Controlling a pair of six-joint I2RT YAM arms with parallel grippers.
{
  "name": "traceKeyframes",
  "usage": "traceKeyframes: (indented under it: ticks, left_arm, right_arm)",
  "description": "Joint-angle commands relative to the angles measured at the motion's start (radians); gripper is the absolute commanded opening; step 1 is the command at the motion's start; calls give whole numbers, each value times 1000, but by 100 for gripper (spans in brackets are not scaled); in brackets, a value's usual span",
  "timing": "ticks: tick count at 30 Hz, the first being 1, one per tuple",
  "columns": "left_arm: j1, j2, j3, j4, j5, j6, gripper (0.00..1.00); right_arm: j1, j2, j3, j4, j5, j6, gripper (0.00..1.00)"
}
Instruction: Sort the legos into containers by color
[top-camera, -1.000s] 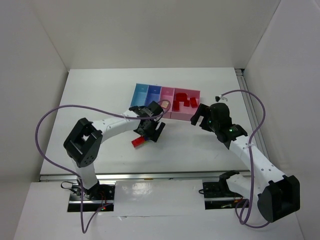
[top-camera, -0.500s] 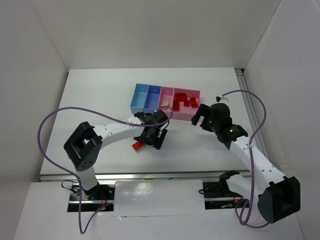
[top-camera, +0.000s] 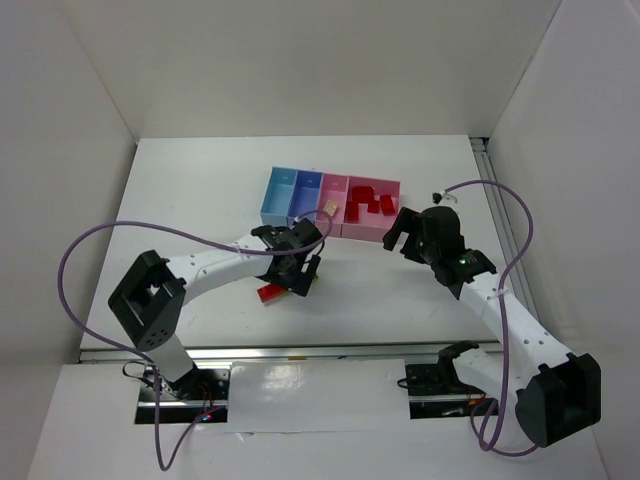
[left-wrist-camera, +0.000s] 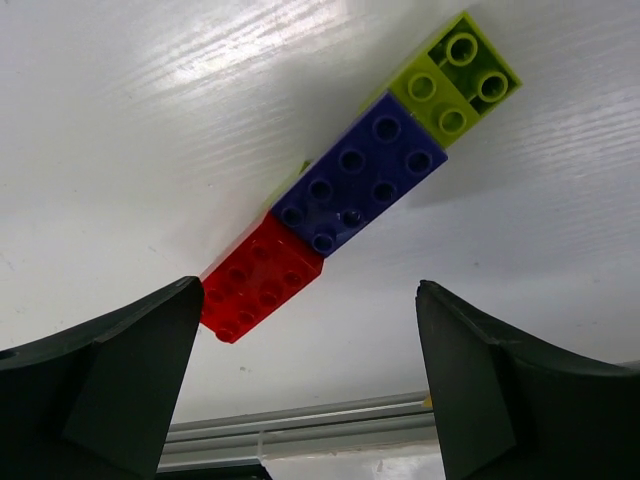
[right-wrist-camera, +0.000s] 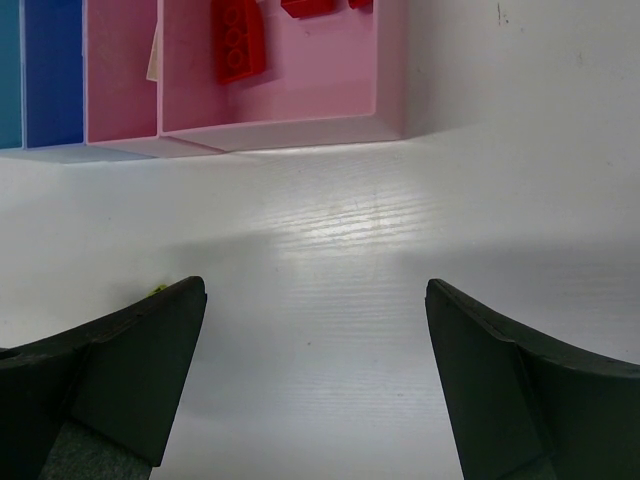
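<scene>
Three legos lie on the table (left-wrist-camera: 150, 120) in one line: a red brick (left-wrist-camera: 262, 277), a purple-blue brick (left-wrist-camera: 362, 185) and a yellow-green brick (left-wrist-camera: 455, 78). They touch end to end and may be snapped together; I cannot tell which. They sit apart from the containers (top-camera: 280, 195), on the near side, directly under the left hand (left-wrist-camera: 305, 320), whose fingers are spread wide with nothing between them. Closing across the line could take two colours at once, or pinch one end so the row pivots and skids free. If the bricks are joined, the whole strip could land in a single bin. The right hand (right-wrist-camera: 315, 290), likewise spread and empty, hovers beside the wide pink bin (right-wrist-camera: 280, 132) holding red bricks (right-wrist-camera: 238, 40), and two arms reaching there could clash.
</scene>
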Motion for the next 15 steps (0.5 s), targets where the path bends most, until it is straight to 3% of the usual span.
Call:
traceKeyframes:
  ticks: [1, 10, 15]
  left_arm:
    - [34, -43, -15, 11, -18, 24, 98]
    - [117, -25, -81, 60, 54, 42, 99]
    - [117, -37, -104, 71, 140, 22, 92]
  right_arm:
    - [8, -21, 36, -4, 15, -2, 98]
    - [8, -21, 36, -4, 15, -2, 98]
    - [8, -21, 36, -13, 24, -2, 98]
